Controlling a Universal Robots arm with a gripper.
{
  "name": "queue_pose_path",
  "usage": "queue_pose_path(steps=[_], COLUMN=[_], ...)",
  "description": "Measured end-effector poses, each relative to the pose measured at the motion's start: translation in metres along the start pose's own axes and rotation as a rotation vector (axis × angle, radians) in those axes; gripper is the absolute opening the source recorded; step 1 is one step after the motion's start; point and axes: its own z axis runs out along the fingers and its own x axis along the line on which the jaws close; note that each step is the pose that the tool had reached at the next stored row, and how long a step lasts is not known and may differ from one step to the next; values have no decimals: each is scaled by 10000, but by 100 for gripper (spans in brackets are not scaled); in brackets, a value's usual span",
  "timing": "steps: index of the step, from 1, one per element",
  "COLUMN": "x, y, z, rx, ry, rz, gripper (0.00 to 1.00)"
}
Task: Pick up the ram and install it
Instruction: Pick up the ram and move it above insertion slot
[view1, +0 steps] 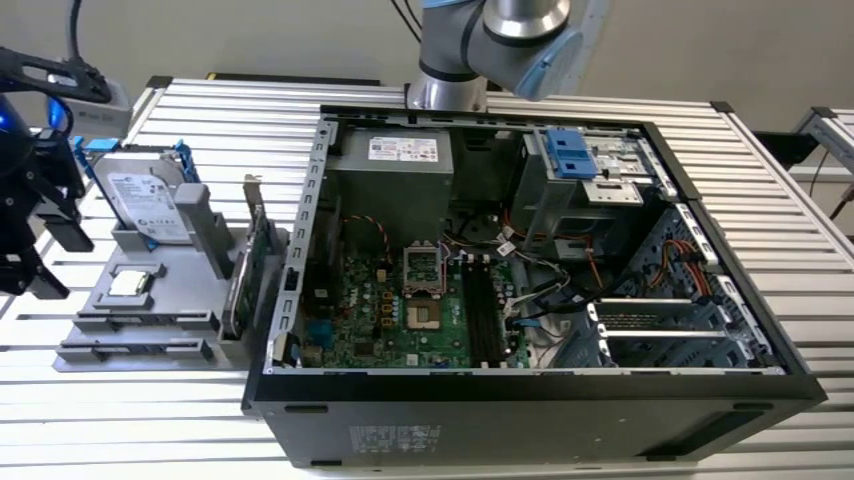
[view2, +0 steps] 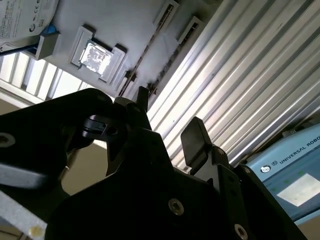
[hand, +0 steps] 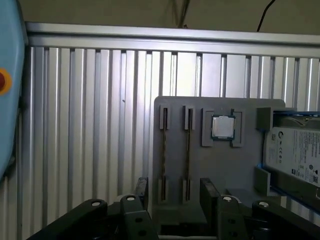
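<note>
RAM (hand: 187, 150) staging, largest first: tabletop (view1: 787, 230) carries the open computer case (view1: 534, 385), laid flat for board access; grey holder tray (view1: 174, 302) sits at its 9 o'clock; RAM stands on edge in a tray slot, long faces exposed for grasping. Gripper (hand: 175, 186) hovers alongside, spread wide, empty.

two ram sticks (hand: 164, 150) (hand: 187, 150), one processor (hand: 222, 126), one hard drive (view1: 140, 195).

Silver-grey arm (view1: 497, 38) joints, light blue caps. Matte black gripper (hand: 175, 192) body, round silver screws on linkage, two blocky black fingers (hand: 209, 189).
</note>
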Motion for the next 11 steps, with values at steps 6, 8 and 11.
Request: queue_pose_path(steps=[6,8,11], x=[1,2,2], y=[-1,-1,-2], z=[55,68,92], rx=[-1,-1,0], ry=[1,2,1], rz=[0,1,1], gripper=[100,100,100])
